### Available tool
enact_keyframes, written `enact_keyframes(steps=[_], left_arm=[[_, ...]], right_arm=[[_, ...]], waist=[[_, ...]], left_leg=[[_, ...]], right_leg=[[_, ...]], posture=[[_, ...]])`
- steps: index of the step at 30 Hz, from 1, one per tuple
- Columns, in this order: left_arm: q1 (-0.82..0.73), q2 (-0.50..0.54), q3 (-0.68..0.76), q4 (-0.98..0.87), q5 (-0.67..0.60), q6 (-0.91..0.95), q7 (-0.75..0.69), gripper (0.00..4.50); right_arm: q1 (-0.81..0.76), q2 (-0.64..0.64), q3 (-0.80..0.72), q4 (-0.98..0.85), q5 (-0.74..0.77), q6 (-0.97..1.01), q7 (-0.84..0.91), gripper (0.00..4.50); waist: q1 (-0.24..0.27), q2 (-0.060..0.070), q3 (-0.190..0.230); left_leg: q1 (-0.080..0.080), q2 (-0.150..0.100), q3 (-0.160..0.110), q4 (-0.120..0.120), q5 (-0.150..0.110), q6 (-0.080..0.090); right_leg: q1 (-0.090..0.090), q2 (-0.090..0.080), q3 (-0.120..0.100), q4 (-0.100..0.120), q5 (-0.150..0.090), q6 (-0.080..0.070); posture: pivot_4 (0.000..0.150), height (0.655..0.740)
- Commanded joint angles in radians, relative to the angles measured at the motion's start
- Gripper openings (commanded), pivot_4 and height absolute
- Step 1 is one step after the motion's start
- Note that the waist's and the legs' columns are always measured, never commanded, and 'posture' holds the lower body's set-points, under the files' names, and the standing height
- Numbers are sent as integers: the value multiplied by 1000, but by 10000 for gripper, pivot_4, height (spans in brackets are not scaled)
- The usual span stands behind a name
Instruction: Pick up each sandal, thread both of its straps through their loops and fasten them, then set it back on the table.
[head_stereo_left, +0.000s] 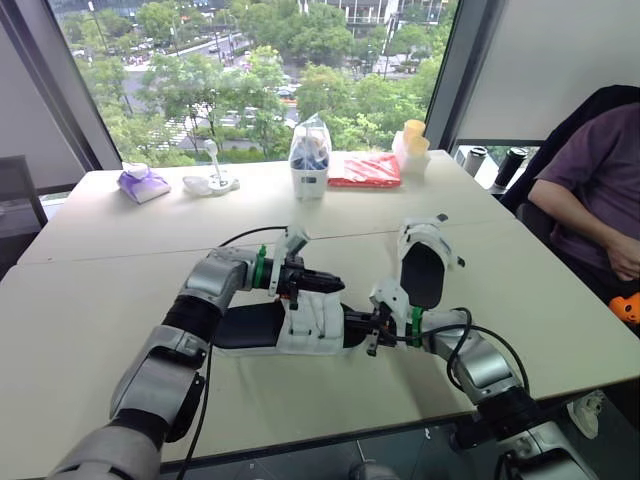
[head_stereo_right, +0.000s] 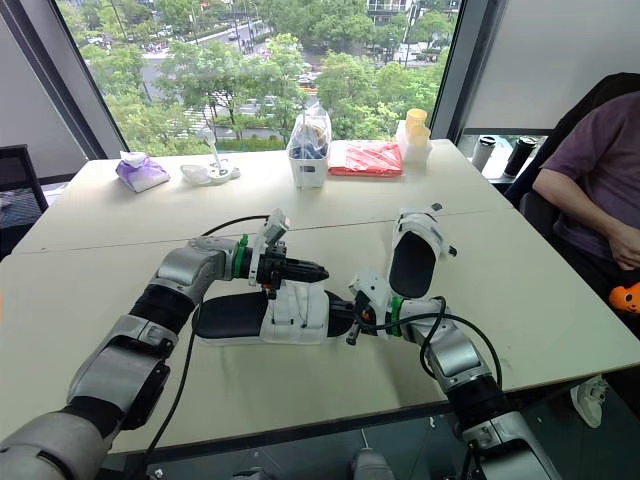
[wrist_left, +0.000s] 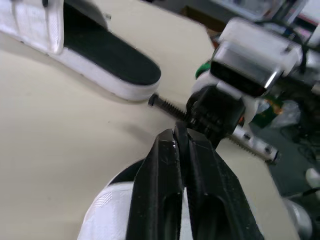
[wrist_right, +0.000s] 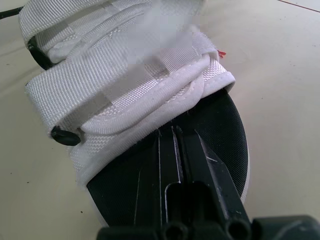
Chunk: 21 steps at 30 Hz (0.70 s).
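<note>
We saw the near sandal (head_stereo_left: 300, 328) lying flat on the table (head_stereo_left: 100, 300) between both arms. The left gripper (head_stereo_left: 340, 286) was over its white straps, fingers pressed together. The right gripper (head_stereo_left: 372, 338) was at the sandal's end, fingers together on the black footbed. The second sandal (head_stereo_left: 425, 262) lay just beyond.

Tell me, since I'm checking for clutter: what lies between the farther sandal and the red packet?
Nothing: bare table from farther sandal to red packet, per both eye views.
</note>
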Motion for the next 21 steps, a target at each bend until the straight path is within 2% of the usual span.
enact_keyframes(steps=[1, 5, 10, 14, 17, 18, 19, 21], left_arm=[[-54, -19, 124, -45, -99, 92, 63, 265], [-47, -13, 98, 40, -15, 6, 96, 265], [-70, -10, 48, 231, 116, -159, 154, 265], [-60, 3, -97, 345, 319, -383, 188, 265], [-79, -14, -86, 387, 314, -410, 151, 265], [-83, -17, -82, 389, 312, -406, 140, 6796], [-87, -20, -80, 392, 313, -398, 136, 10141], [-93, -20, -67, 385, 303, -378, 115, 19951]], right_arm=[[52, 1, 75, 104, -65, 54, -1, 0], [52, 6, 77, 110, -67, 52, -2, 0], [58, 11, 76, 106, -65, 52, -8, 0], [68, 13, 75, 102, -63, 52, -14, 0], [71, 19, 76, 101, -62, 51, -21, 0], [76, 19, 76, 99, -61, 50, -23, 0], [79, 20, 75, 97, -59, 49, -24, 0], [83, 23, 72, 98, -57, 48, -29, 0]], waist=[[0, 0, 0], [0, 0, 0], [0, 0, 0], [2, -1, -2], [1, 1, -4], [0, 2, -4], [-1, 3, -5], [-2, 3, -6]], left_leg=[[0, 0, 0, 0, 0, 0], [1, 0, 0, 1, 0, 0], [1, 0, 0, 1, 0, 0], [3, 0, 0, 1, 0, 0], [4, 0, 0, 1, 0, 0], [4, 0, 0, 1, 0, -1], [3, 0, -1, 1, 0, -1], [2, 1, -2, 0, 0, -1]], right_leg=[[0, 0, 0, 0, 0, 0], [1, 0, 0, 0, 0, 0], [1, 0, 0, 0, 0, 0], [4, 0, 0, 0, 0, 0], [12, 0, 0, -3, 0, 0], [12, 0, -1, -4, 0, 0], [12, 0, -1, -7, 0, 0], [14, 0, -3, -11, 0, 0]], posture=[[1500, 7400], [1500, 7400], [1500, 7400], [1500, 7400], [1500, 7400], [1500, 7400], [1500, 7400], [1500, 7400]])
